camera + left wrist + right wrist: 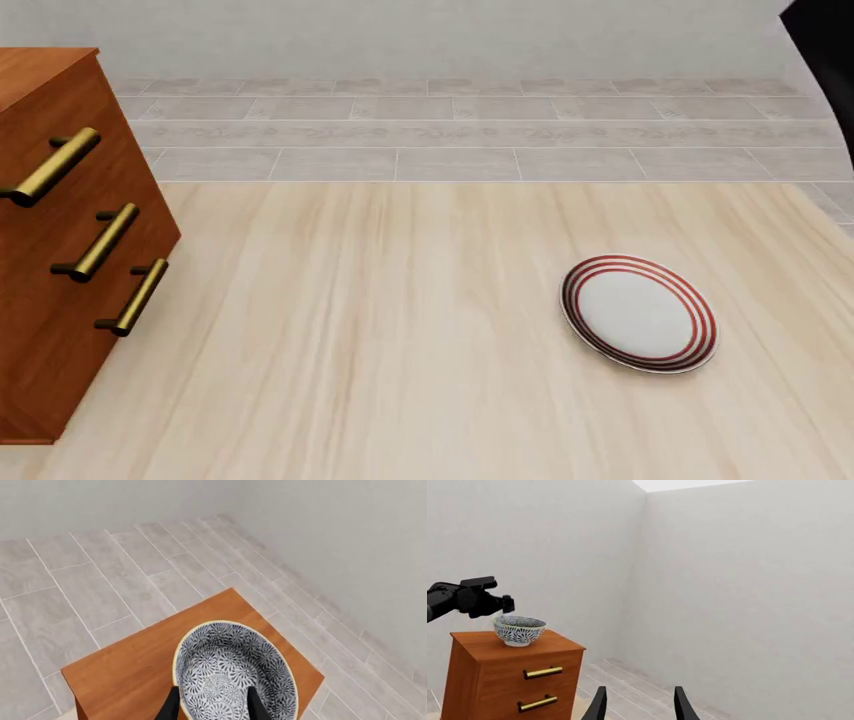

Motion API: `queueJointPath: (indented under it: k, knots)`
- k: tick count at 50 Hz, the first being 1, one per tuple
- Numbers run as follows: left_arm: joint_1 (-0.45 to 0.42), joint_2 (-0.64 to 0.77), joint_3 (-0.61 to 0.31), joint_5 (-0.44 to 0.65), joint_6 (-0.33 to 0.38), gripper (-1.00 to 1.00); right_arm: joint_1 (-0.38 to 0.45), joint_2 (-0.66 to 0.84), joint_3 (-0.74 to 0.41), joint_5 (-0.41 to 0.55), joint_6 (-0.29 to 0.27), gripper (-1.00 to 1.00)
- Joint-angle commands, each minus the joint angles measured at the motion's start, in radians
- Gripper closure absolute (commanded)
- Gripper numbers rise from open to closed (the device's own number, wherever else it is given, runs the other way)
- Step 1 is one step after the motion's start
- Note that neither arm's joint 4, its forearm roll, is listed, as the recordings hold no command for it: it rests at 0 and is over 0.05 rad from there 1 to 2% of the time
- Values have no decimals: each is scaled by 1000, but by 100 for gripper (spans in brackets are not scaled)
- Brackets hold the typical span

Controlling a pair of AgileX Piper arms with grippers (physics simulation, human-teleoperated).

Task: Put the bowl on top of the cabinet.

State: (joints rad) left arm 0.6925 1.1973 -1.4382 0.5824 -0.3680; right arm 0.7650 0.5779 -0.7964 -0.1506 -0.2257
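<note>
The blue-and-white floral bowl (230, 672) stands upright on the flat top of the reddish-brown cabinet (127, 670), near one corner. In the right wrist view the bowl (519, 629) rests on the cabinet (507, 680), and my left gripper (506, 607) hovers just over the bowl's rim. Seen from the left wrist, my left gripper (212, 690) is open, its dark fingers spread wide over the near part of the bowl. My right gripper (637, 690) is open and empty, held high and far from the cabinet. The front view shows the cabinet (54, 300) but not the bowl.
A flat white plate with red rings (639, 313) lies on the wooden table (374, 350) at the right. The cabinet's brass handles (100, 243) face the table's middle. A dark part of the right arm (825, 60) shows at the top right corner.
</note>
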Motion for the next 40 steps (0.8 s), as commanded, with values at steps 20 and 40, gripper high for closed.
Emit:
queueJointPath:
  k: [20,40]
  knots:
    - [-28,22,-140,72,23,-100,0,-42,-11,51,-3,-100]
    - [-36,6,-217,96,26,-100,2,-34,-10,42,-5,-100]
